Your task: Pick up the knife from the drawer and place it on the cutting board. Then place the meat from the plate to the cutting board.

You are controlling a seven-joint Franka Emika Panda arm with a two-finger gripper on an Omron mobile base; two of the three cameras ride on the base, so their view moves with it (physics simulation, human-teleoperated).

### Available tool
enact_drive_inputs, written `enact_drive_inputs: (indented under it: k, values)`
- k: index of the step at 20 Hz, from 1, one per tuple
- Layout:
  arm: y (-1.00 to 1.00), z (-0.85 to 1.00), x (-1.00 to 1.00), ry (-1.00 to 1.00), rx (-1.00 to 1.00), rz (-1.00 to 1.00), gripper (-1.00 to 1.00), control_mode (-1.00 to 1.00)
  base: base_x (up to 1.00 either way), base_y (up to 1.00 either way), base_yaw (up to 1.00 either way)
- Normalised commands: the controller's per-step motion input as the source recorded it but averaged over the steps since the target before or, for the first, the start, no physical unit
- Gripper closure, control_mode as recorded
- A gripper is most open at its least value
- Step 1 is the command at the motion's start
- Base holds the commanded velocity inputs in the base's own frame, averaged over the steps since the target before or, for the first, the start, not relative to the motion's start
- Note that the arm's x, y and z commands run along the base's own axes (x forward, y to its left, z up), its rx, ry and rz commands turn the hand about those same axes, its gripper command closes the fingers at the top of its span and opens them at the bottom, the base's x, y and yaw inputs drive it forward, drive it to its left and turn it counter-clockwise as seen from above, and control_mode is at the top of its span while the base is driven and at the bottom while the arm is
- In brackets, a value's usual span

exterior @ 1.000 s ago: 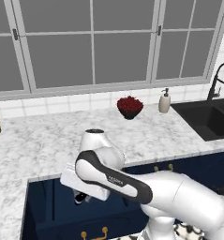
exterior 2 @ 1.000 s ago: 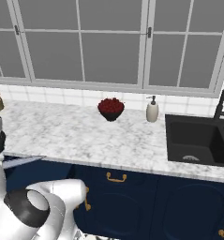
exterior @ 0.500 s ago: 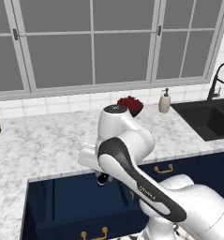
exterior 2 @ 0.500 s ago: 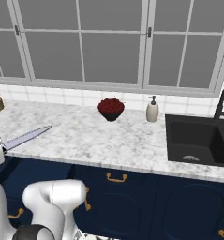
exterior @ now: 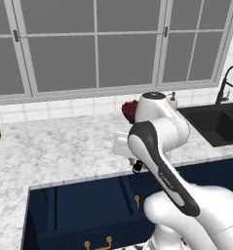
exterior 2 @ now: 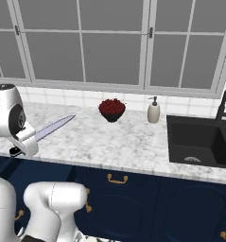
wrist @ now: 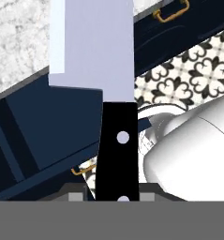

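My gripper (exterior 2: 25, 142) is shut on the knife's black handle (wrist: 116, 150) and holds it in the air at the counter's front edge, above the open navy drawer (exterior: 79, 205). The silver blade (exterior 2: 53, 128) points up and to the right over the marble counter (exterior 2: 100, 142). In the left base view my own arm covers most of the knife, and the gripper (exterior: 133, 160) sits just left of the forearm. The hand view looks along the blade (wrist: 92, 42) with the drawer's inside (wrist: 43, 131) beneath it. The cutting board, the meat and the plate are out of view.
A dark bowl with a dark red cluster (exterior 2: 112, 109) stands at the back of the counter, a soap dispenser (exterior 2: 153, 111) to its right. The black sink (exterior 2: 199, 142) and faucet (exterior 2: 225, 101) lie at the far right. Navy cabinet fronts with brass pulls (exterior 2: 117, 178) run below.
The arm has risen and swung right, carrying the knife from low over the open drawer up to counter height. The blade now reaches over the counter.
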Motion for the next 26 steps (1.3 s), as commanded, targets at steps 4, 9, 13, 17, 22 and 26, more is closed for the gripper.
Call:
enact_drive_inputs:
  k: [4,9,13,17,22,26]
  values:
    - [0.00,-0.01,0.00,0.00,-0.01,0.00,1.00,1.00,-0.09,-0.25,0.03]
    - [0.00,0.00,0.00,0.00,0.00,0.00,1.00,1.00,-0.38,-0.85,0.10]
    - [0.00,0.00,0.00,0.00,0.00,0.00,1.00,1.00,-0.51,-0.75,0.04]
    - [0.00,0.00,0.00,0.00,0.00,0.00,1.00,1.00,-0.78,-0.49,0.33]
    - [0.00,0.00,0.00,0.00,0.00,0.00,1.00,1.00,-0.91,-0.10,0.72]
    - [0.00,0.00,0.00,0.00,0.00,0.00,1.00,1.00,-0.83,-0.06,0.80]
